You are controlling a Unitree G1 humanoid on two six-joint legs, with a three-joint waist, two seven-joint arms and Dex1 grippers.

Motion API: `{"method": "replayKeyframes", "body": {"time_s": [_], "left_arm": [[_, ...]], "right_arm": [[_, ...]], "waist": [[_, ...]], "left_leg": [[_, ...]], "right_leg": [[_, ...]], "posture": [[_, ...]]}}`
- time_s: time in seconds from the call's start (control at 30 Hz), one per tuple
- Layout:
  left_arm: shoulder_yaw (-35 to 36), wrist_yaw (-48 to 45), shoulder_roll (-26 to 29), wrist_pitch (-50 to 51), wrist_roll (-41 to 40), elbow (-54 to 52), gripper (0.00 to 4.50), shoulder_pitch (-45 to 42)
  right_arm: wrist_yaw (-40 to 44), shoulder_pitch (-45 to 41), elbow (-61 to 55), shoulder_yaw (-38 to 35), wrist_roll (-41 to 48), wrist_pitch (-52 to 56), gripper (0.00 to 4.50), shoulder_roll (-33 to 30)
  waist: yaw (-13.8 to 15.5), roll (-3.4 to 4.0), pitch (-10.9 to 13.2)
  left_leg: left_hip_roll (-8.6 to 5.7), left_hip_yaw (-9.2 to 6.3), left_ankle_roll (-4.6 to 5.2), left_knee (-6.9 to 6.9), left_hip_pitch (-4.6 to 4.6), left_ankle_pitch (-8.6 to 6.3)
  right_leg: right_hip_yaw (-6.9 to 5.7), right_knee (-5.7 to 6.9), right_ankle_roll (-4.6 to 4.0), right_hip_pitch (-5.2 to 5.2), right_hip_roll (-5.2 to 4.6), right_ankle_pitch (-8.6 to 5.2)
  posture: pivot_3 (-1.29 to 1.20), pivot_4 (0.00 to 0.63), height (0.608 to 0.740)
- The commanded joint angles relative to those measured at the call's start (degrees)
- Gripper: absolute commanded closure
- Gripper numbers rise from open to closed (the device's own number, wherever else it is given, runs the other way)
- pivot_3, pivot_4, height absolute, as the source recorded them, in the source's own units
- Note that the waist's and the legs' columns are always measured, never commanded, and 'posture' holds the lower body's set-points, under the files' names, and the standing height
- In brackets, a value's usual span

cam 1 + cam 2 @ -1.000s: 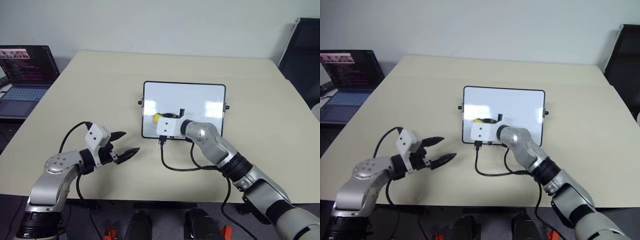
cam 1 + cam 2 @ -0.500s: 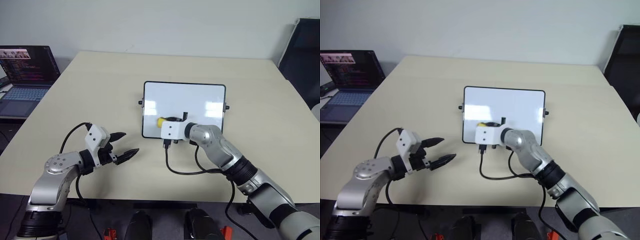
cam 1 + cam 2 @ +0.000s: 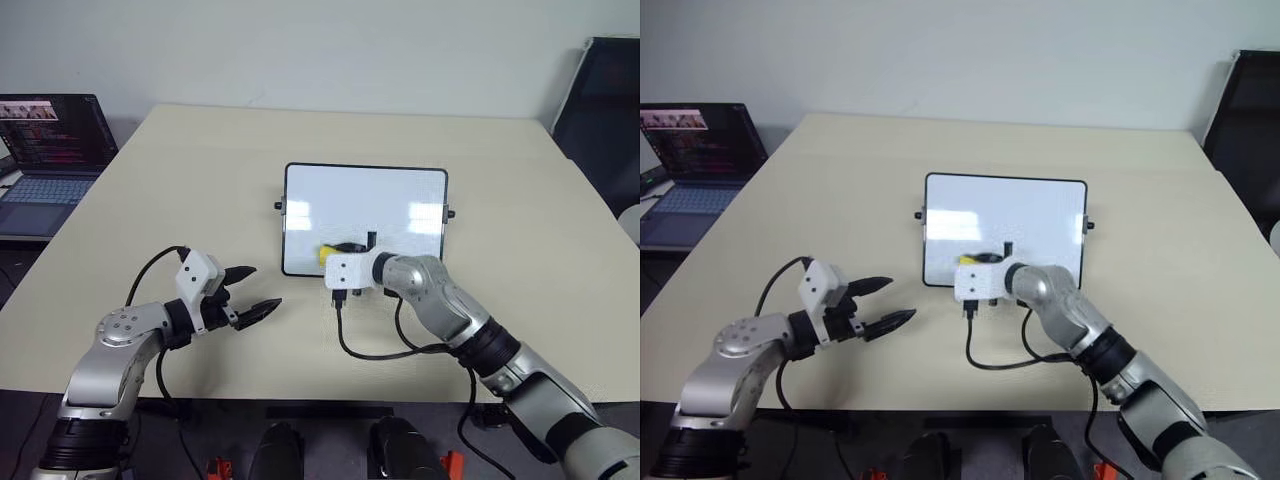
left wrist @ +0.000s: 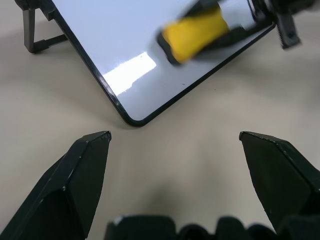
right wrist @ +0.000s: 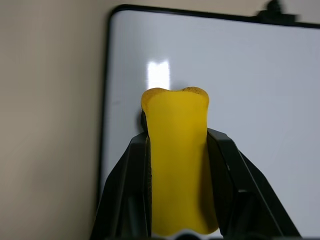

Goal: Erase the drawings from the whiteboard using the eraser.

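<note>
Your right claw [image 3: 345,247], clamped on the yellow eraser [image 3: 330,252], has slid rightward along the whiteboard [image 3: 365,200] near its bottom edge. Your left claw [image 3: 253,290] hangs open over bare desk [image 3: 180,200], well clear of the board's left edge.

Lighting: bright, even, from overhead. Glare: two white patches on my whiteboard [image 3: 366,215], left and right of centre; one beyond the eraser [image 5: 177,165] in my right wrist view. Shadows: soft, faint. Blur: eraser smeared in my left wrist view.
</note>
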Motion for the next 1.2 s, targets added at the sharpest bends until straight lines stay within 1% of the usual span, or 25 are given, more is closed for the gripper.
{"method": "replayKeyframes", "body": {"time_s": [0.03, 0.33, 0.4, 0.5, 0.63, 0.77, 0.83, 0.9, 0.97, 1.1, 1.2], "left_arm": [[0.42, 0.26, 0.28, 0.69, -0.83, -3.24, 0.00, -0.68], [0.58, 1.17, 0.05, 2.81, -1.13, -6.02, 0.00, -0.14], [0.53, 1.19, 0.06, 2.96, -1.21, -6.11, 0.00, -0.23], [0.51, 0.77, 0.19, 2.99, -1.26, -5.62, 0.00, -0.65], [0.19, -0.13, 0.27, 2.63, -1.23, -4.49, 0.00, -1.80], [-1.43, -1.13, -0.28, 2.90, -1.18, -4.15, 0.00, -5.18], [-3.09, -1.69, -0.83, 3.14, -1.20, -4.39, 0.00, -8.16], [-4.74, -2.53, -1.38, 3.52, -1.35, -4.77, 0.00, -11.08], [-6.62, -3.21, -2.29, 4.16, -1.55, -4.85, 0.00, -14.58], [-11.88, -6.62, -5.08, 3.76, -1.08, -2.88, 0.00, -21.76], [-16.67, -10.97, -7.42, 1.96, 0.00, 0.04, 0.00, -26.40]], "right_arm": [[-2.32, -1.62, 1.31, -2.10, -1.16, -0.86, 3.36, 0.23], [7.85, 2.61, -1.79, 0.81, -0.84, -0.62, 3.36, -1.88], [6.72, 2.66, -1.94, 0.01, -1.29, -0.94, 3.36, -1.51], [2.22, 1.45, -0.93, -2.01, -1.39, -1.51, 3.36, 0.27], [-3.50, 1.49, -2.17, -7.53, 2.16, 0.09, 3.36, 3.93], [-3.51, 7.04, -11.13, -14.44, 8.10, 8.12, 3.36, 7.91], [-2.86, 11.62, -19.27, -18.22, 10.25, 14.50, 3.36, 8.75], [-2.91, 15.65, -26.76, -21.65, 11.94, 19.53, 3.36, 9.11], [-3.90, 19.45, -34.64, -26.29, 13.30, 26.83, 3.36, 10.17], [-4.96, 27.08, -49.22, -35.60, 13.89, 40.66, 3.36, 9.83], [-4.24, 32.65, -55.44, -40.66, 15.18, 46.86, 3.36, 7.99]], "waist": [[0.15, -0.02, -0.01], [0.06, -0.02, -0.02], [0.06, -0.02, -0.01], [0.06, -0.02, -0.01], [0.08, -0.01, -0.01], [0.30, -0.02, -0.01], [0.52, -0.02, -0.01], [1.03, -0.01, 0.00], [1.14, 0.01, 0.01], [1.58, 0.01, 0.01], [1.51, 0.02, 0.01]], "left_leg": [[0.00, 0.00, 0.00, 0.00, -0.01, 0.00], [0.01, 0.02, 0.00, -0.15, -0.03, -0.01], [0.01, 0.02, 0.00, -0.13, -0.03, -0.01], [0.00, 0.02, 0.00, -0.07, -0.01, -0.01], [0.00, 0.02, 0.00, -0.07, -0.01, 0.00], [0.01, -0.01, 0.00, -0.10, -0.14, -0.01], [-0.01, -0.05, -0.04, -0.13, -0.28, -0.04], [-0.01, -0.11, -0.13, -0.13, -0.49, -0.10], [-0.02, -0.12, -0.16, -0.13, -0.64, -0.12], [-0.02, -0.18, -0.16, -0.10, -0.74, -0.12], [-0.03, -0.18, -0.16, -0.05, -0.73, -0.12]], "right_leg": [[0.00, -0.01, 0.00, 0.01, -0.01, 0.00], [0.00, -0.05, 0.15, 0.02, 0.01, -0.15], [0.01, -0.05, 0.12, 0.03, 0.01, -0.17], [0.01, -0.03, 0.05, 0.03, 0.00, -0.11], [0.01, -0.01, 0.01, 0.00, 0.00, -0.06], [-0.01, -0.08, 0.13, 0.00, 0.01, -0.13], [-0.04, -0.08, 0.37, -0.07, 0.01, -0.15], [-0.10, -0.06, 0.40, -0.23, 0.01, -0.14], [-0.11, -0.07, 0.40, -0.37, 0.01, -0.13], [-0.16, -0.03, 0.45, -0.45, 0.03, -0.16], [-0.16, -0.03, 0.52, -0.44, 0.03, -0.20]], "posture": [[0.00, 0.150, 0.740], [0.00, 0.150, 0.740], [0.00, 0.150, 0.740], [0.00, 0.150, 0.740], [0.00, 0.150, 0.740], [0.00, 0.150, 0.740], [0.00, 0.150, 0.740], [0.00, 0.150, 0.740], [0.00, 0.150, 0.740], [0.00, 0.150, 0.740], [0.00, 0.150, 0.740]]}}
